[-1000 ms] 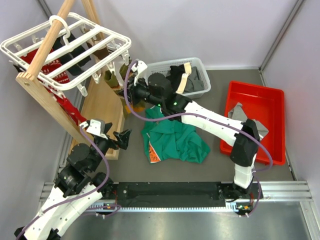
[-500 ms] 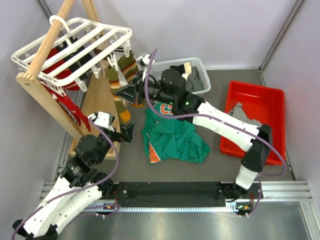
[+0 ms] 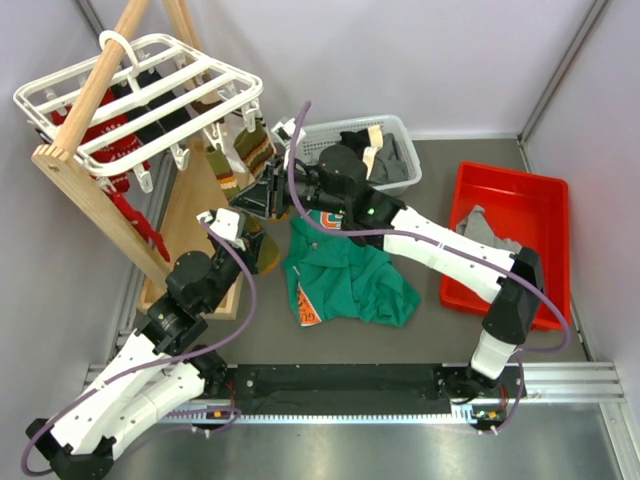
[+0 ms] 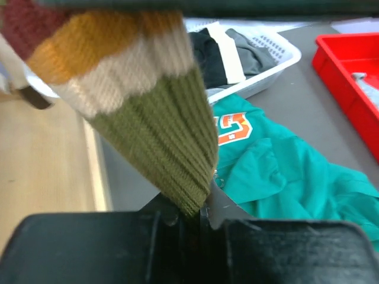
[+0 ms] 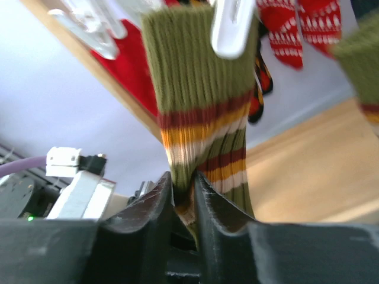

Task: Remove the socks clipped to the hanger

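Observation:
The white slatted hanger [image 3: 140,100] hangs from the wooden rack at the upper left, with red patterned socks [image 3: 105,140] and black ones under it. Two green-brown-orange striped socks [image 3: 250,150] dangle from clips at its near edge. A white clip [image 5: 234,26] holds one striped sock [image 5: 201,89], and my right gripper [image 5: 185,189] is opening around that sock's bunched middle. My left gripper [image 4: 195,216] is shut on the olive toe of a striped sock [image 4: 154,118]. It sits just below the right gripper [image 3: 262,195] in the top view.
The pale wooden A-frame rack [image 3: 90,190] and its base board [image 3: 205,215] stand at the left. A green shirt [image 3: 345,280] lies mid-table. A white basket [image 3: 402,135] of dark garments is behind it. A red tray [image 3: 520,190] with grey socks [image 3: 490,230] is at the right.
My left gripper moved from beside the rack's base to the striped sock's toe and shut on it. The hanger tilted and swung. The right gripper rose a little and turned at the sock.

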Robot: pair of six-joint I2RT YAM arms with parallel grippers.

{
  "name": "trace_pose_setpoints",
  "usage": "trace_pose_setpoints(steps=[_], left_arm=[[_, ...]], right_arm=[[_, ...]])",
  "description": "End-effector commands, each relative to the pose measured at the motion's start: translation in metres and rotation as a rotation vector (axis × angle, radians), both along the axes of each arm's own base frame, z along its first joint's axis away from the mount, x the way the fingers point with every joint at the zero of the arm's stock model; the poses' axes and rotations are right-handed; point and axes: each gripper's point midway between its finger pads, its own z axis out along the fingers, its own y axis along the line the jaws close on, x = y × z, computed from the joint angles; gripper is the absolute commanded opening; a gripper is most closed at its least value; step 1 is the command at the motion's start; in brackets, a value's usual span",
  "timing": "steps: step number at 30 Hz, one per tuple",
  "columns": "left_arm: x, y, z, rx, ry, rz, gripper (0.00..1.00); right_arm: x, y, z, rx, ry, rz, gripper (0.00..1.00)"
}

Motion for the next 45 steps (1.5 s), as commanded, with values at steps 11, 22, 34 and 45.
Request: trace_pose_setpoints(steps=[11, 22, 34, 45], left_arm=[[-0.005, -0.010, 0.022, -0.038, -0.021, -0.061, 0.00], [0.008, -0.006, 0.005, 0.070, 0.038, -0.005, 0.00], [-0.009, -0.019, 0.006, 0.016, 0.039, -0.117, 0.00], [-0.031, -0.028, 0.016, -0.094, 0.072, -0.205, 0.00]], right_arm=[[0.054, -0.060, 0.068, -0.144, 0.050, -0.486, 0.54], [0.066, -0.044, 0.085, -0.141, -0.110, -0.641, 0.59], [0.016, -0.012, 0.055, -0.121, -0.154, -0.308, 0.63], [0.004, -0.049, 0.023, -0.168, -0.136, -0.330, 0.64]])
